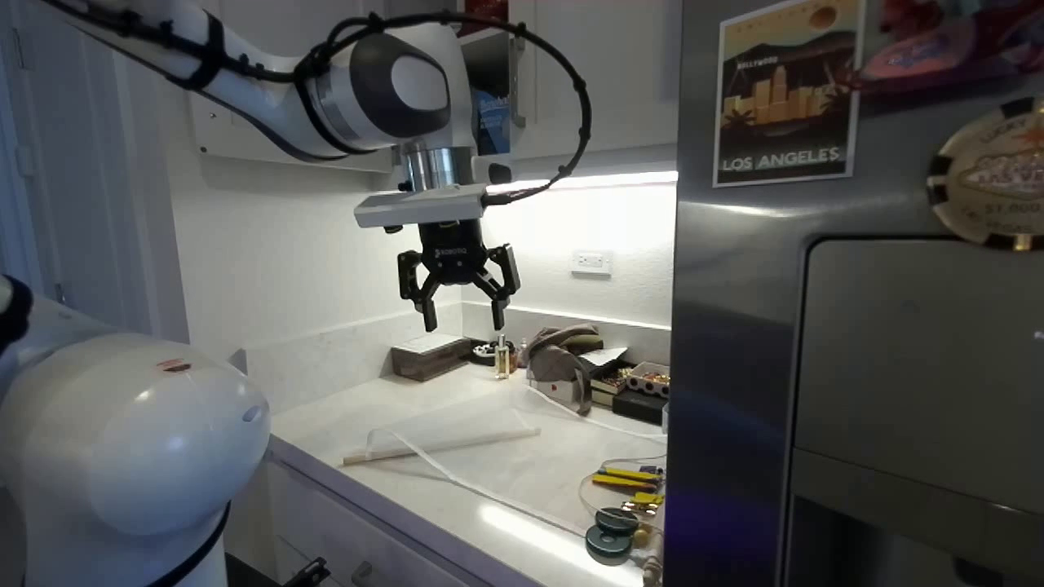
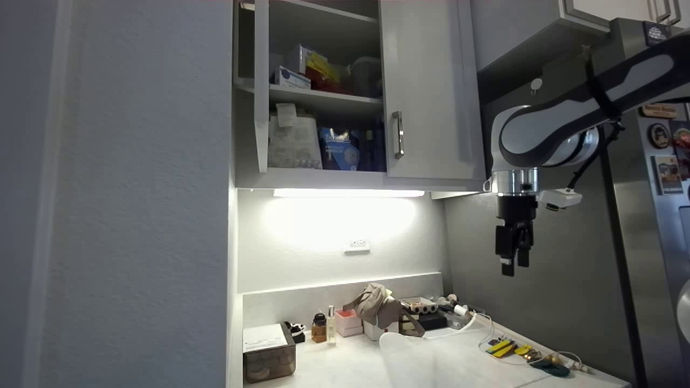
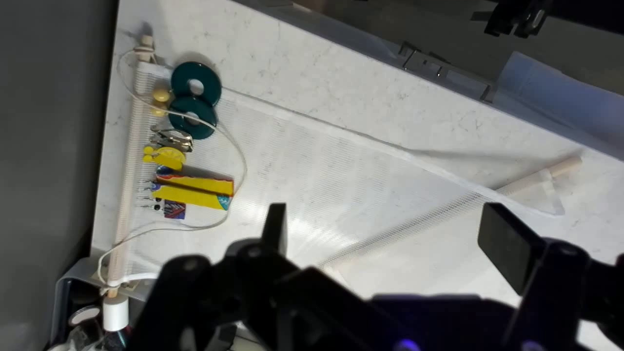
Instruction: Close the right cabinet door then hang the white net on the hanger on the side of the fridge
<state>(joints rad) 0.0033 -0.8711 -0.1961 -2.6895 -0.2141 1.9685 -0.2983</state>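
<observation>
Nearest the wrist cam, approx 5 o'clock, the fingers (image 3: 507,248) are held apart, well above the counter (image 3: 292,68); white net (image 3: 302,161) is spread on it, w/ yellow & green trinkets (image 3: 190,195) strewn at its 9 o'clock; in an exterior view R cabinet door (image 2: 431,81) is seen at 1 o'clock, looking shut, L door (image 2: 262,81) swung open at 11; fridge (image 1: 734,342) is seen at 3 o'clock in an exterior view
</observation>
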